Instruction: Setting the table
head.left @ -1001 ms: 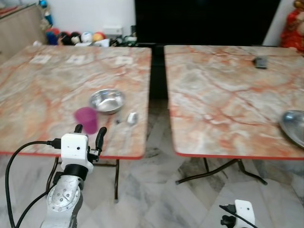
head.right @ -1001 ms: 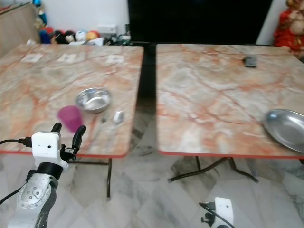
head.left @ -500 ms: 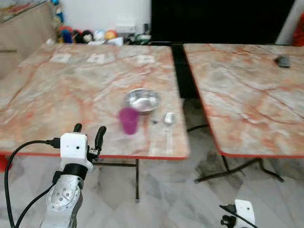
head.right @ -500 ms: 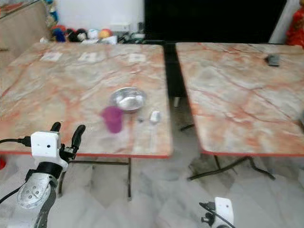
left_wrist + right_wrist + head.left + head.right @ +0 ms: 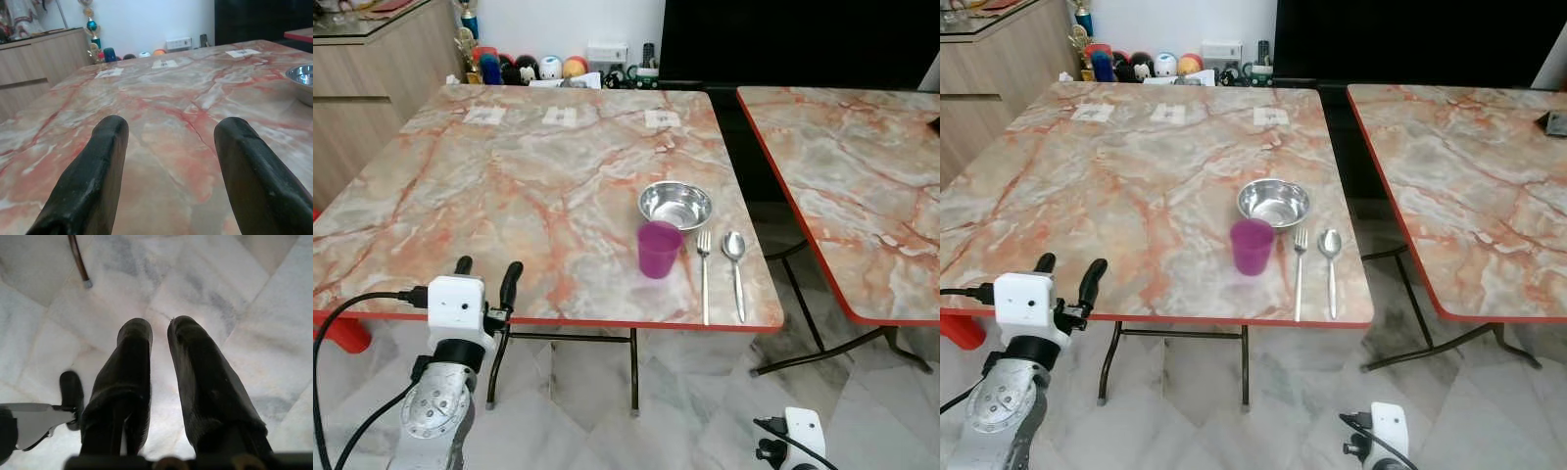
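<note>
Left claw spread over table, fork off to the right
</note>
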Tool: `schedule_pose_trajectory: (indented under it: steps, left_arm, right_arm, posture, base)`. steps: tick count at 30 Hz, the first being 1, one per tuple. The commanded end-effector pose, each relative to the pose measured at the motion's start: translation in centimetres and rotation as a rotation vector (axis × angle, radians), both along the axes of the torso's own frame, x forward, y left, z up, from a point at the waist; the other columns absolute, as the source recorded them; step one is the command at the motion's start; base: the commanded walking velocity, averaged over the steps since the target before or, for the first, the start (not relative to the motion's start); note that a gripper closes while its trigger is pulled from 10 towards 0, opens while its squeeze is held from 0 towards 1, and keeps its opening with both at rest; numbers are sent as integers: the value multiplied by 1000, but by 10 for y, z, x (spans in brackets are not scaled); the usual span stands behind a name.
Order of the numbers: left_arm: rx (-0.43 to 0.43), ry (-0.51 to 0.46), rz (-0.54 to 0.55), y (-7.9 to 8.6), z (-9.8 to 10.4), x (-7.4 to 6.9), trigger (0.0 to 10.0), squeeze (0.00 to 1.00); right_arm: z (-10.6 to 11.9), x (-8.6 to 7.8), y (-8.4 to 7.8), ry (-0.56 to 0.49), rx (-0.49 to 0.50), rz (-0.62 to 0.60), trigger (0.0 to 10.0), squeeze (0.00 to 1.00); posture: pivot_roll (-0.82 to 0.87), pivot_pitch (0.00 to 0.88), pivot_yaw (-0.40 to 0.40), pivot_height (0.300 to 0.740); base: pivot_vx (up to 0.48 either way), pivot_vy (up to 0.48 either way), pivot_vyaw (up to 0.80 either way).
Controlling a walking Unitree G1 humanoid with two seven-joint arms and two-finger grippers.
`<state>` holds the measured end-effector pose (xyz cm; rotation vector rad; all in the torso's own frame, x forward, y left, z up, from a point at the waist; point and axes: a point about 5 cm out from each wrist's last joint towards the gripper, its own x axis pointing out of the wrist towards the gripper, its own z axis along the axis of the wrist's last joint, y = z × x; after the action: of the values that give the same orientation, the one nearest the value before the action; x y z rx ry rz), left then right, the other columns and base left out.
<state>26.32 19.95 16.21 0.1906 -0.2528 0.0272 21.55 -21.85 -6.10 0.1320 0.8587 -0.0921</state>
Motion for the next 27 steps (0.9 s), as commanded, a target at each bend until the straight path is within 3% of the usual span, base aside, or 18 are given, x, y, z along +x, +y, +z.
schedule_pose_trajectory:
  steps: [1,10,17,20,21,23,27]
  left_arm:
    - [14,-14,-10,-4,2,-1,10000,0]
    - [10,-8,-13,-4,0,-2,10000,0]
    - [-30,21,88,14,-10,-6,10000,0]
    - [-69,25,286,45,-20,-16,10000,0]
    - [-78,25,396,61,-25,-23,10000,0]
    - [-83,34,502,77,-31,-31,10000,0]
    - [-92,121,784,116,-59,-63,10000,0]
  right_arm:
    - [-2,-5,-4,14,-8,-6,10000,0]
    - [-2,-5,-4,13,-8,-7,10000,0]
    - [-2,-5,-3,14,-8,-7,10000,0]
    - [-2,-5,-3,13,-7,-9,10000,0]
    - [-2,-5,-3,13,-7,-9,10000,0]
    - [-2,-5,-3,14,-7,-9,10000,0]
    - [-2,-5,-3,13,-6,-10,10000,0]
  posture:
    - [113,91,-16,740]
    - [111,91,-15,740]
    - [111,92,-13,740]
    - [110,92,-12,740]
    - [114,94,-12,740]
    - [114,93,-11,740]
    - [113,94,-10,740]
  base:
    - [0,0,0]
    - [0,0,0]
    - [0,0,0]
    - [0,0,0]
    - [0,0,0]
    - [0,0,0]
    - [0,0,0]
